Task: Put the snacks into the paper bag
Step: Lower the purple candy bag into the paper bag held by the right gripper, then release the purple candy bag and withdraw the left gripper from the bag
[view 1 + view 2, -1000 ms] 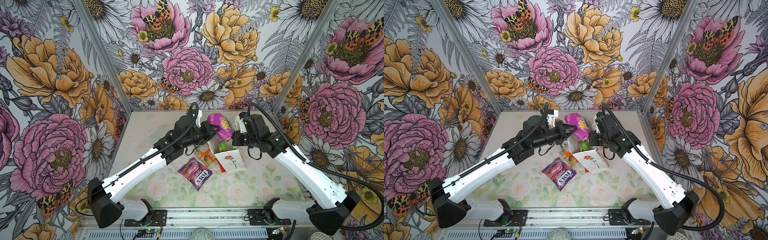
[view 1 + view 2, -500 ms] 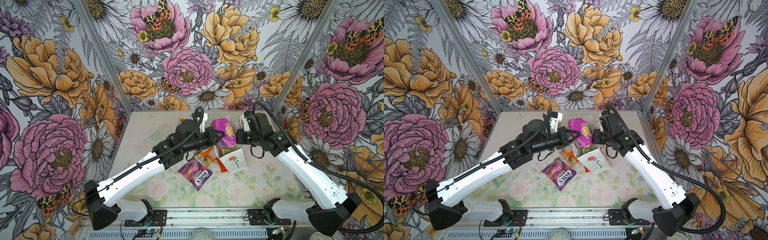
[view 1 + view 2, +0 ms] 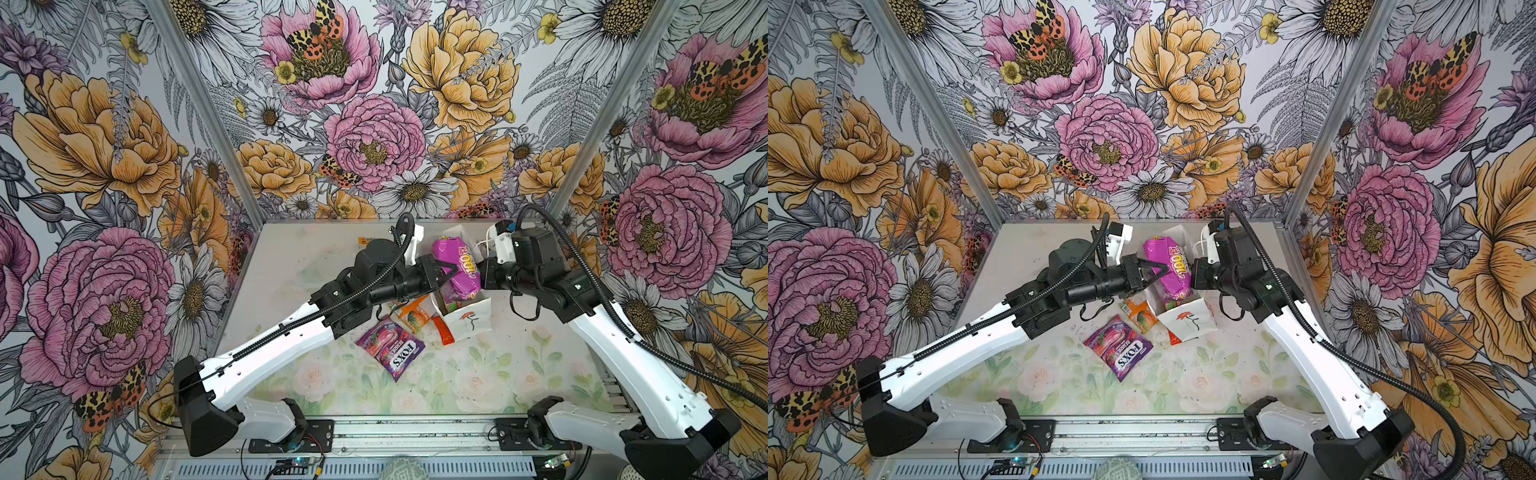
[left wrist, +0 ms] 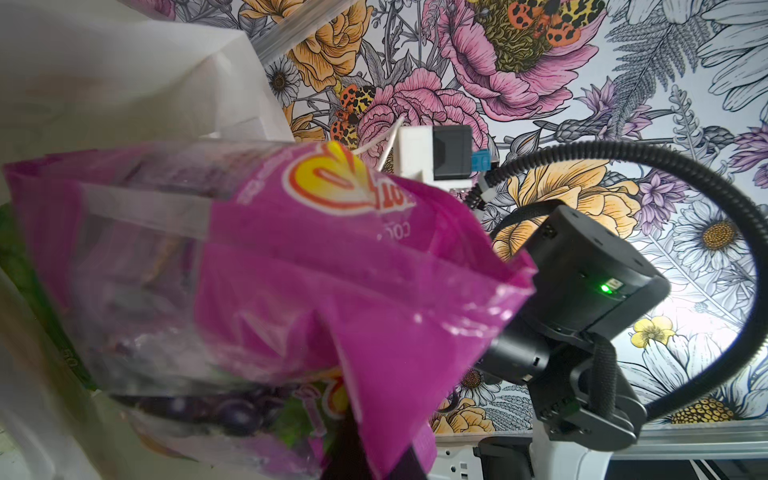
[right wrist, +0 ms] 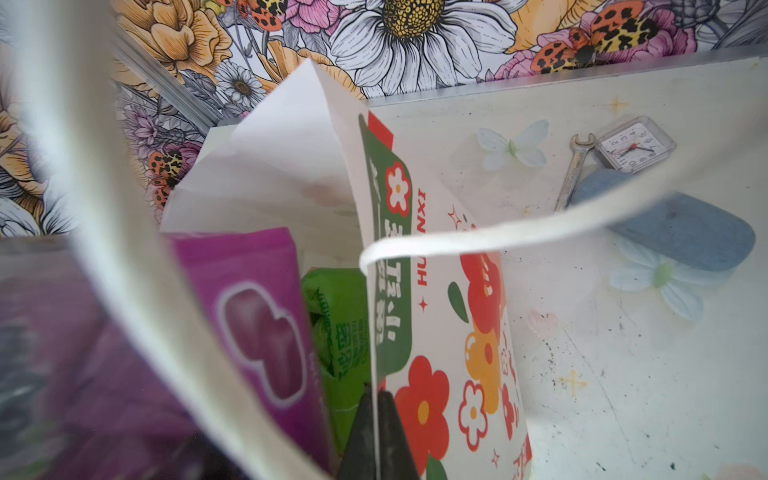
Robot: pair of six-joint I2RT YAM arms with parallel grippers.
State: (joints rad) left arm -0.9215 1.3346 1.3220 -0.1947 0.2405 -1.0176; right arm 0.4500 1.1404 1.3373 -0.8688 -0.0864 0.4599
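The white paper bag [image 3: 469, 322] [image 3: 1187, 322] with the red rose stands at mid table. My right gripper [image 5: 377, 432] [image 3: 482, 278] is shut on its flower-printed side wall [image 5: 436, 291], holding the mouth wide. My left gripper [image 3: 451, 272] [image 3: 1163, 270] is shut on a magenta snack packet [image 3: 457, 266] [image 4: 332, 270]. The packet's lower end hangs inside the bag's mouth, beside a green packet [image 5: 340, 332]. On the table left of the bag lie a purple FOX'S packet [image 3: 390, 347] [image 3: 1119, 347], an orange packet [image 3: 413, 318] and a red-orange packet [image 3: 444, 330] partly under the bag.
In the right wrist view a metal wrench [image 5: 575, 166], a small square clock [image 5: 633, 145] and a blue oval block [image 5: 673, 224] lie behind the bag. The bag's white cord handle [image 5: 498, 232] loops across that view. Floral walls enclose the table on three sides.
My left gripper has carried the magenta packet right, at the bag's mouth. The right gripper and the bag's rim have shifted slightly.
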